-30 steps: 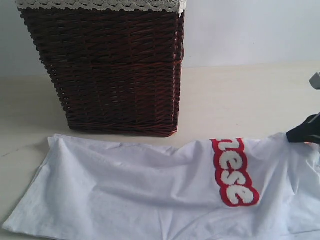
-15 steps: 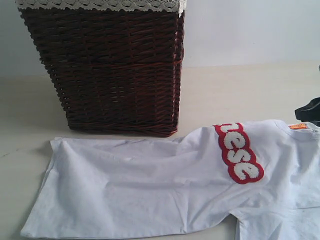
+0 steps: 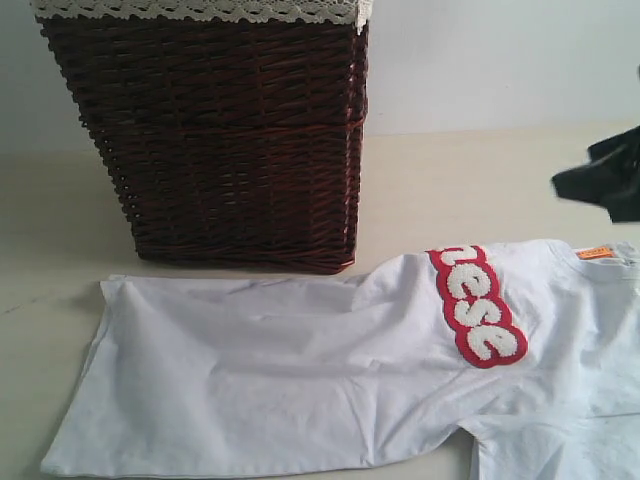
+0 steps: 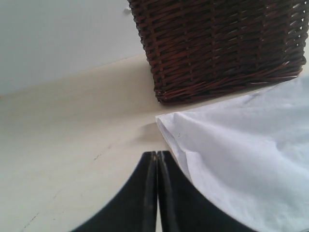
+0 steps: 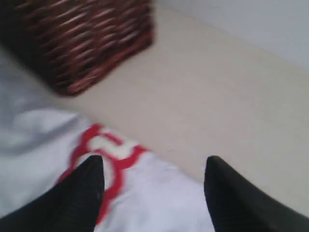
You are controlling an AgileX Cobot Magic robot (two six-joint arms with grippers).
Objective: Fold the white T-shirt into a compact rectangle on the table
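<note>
The right gripper (image 5: 153, 166) has let go of the white T-shirt (image 3: 300, 380) and risen clear of it. A second earlier it was down at the garment's right edge; now its jaws stand spread with nothing between them, above the table (image 3: 470, 180). Released, the cloth has settled flat, with the red-outlined lettering (image 3: 478, 307) slanting across the chest and an orange tag (image 3: 595, 252) showing near the right edge. The shirt lies spread wide on the table in front of the dark wicker basket (image 3: 220, 140), its far edge near the basket's foot. The release appears to close one step, but the garment is far from a compact rectangle, so most of the folding seems left to do. The left gripper (image 4: 157, 162), fingers pressed together and holding nothing, hangs well above the table, out of the exterior view. Much is out of frame: the shirt's near and right parts run off the exterior view, and only the letters "ese" read whole. The right wrist picture is blurred — whether a sleeve is tucked under at the lower right cannot be told.
</note>
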